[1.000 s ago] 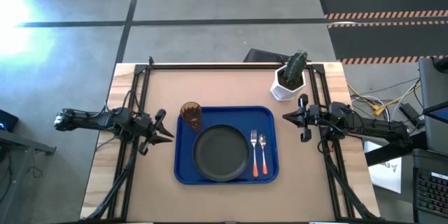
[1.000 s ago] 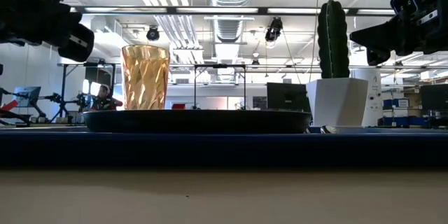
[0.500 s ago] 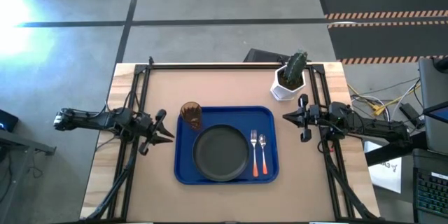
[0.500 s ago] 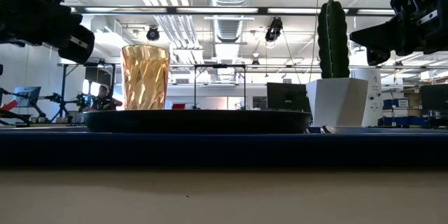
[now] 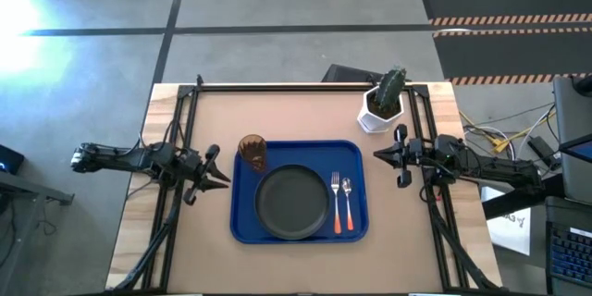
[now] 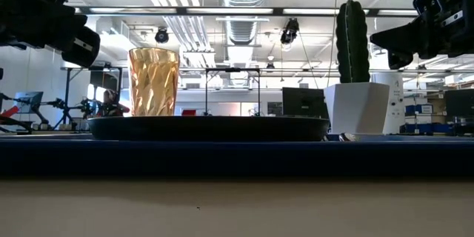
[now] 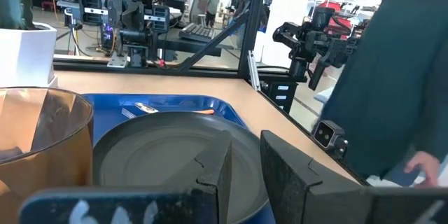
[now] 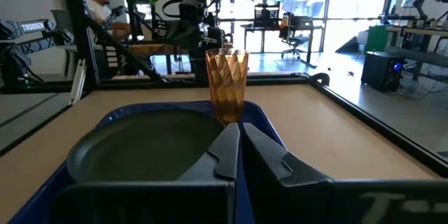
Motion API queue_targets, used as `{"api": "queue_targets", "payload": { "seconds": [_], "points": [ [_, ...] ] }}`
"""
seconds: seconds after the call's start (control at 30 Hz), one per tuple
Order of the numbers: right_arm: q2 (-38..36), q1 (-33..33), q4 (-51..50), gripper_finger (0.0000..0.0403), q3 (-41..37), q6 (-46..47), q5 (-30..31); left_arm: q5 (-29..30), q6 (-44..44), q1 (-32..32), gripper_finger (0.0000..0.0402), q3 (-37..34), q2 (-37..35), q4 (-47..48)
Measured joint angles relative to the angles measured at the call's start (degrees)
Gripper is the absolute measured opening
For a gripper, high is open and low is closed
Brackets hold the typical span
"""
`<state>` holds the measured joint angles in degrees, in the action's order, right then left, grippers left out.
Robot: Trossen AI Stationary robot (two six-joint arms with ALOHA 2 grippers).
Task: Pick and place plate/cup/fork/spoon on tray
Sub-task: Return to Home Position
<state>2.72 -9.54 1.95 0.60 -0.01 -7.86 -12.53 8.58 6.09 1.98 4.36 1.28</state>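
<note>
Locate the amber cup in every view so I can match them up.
High view: cup on the tray's upper left corner.
Low view: left of centre, behind the plate.
Left wrist view: nearest, beside the plate.
Right wrist view: mid-picture, beyond the plate.
Shared landmark: the black plate.

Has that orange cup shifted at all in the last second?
No. In the high view the cup stands in the same corner of the tray, at the same gap from the cactus pot as before.
</note>
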Motion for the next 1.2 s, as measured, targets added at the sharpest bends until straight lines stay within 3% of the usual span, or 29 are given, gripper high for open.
{"api": "queue_targets", "payload": {
  "seconds": [1.2],
  "points": [
    [0.0, 0.0, 0.03, 0.0009, 0.0, 0.0, 0.04, 0.02, 0.0, -0.02, 0.0058, -0.13, 0.15, -2.43]
  ]
}}
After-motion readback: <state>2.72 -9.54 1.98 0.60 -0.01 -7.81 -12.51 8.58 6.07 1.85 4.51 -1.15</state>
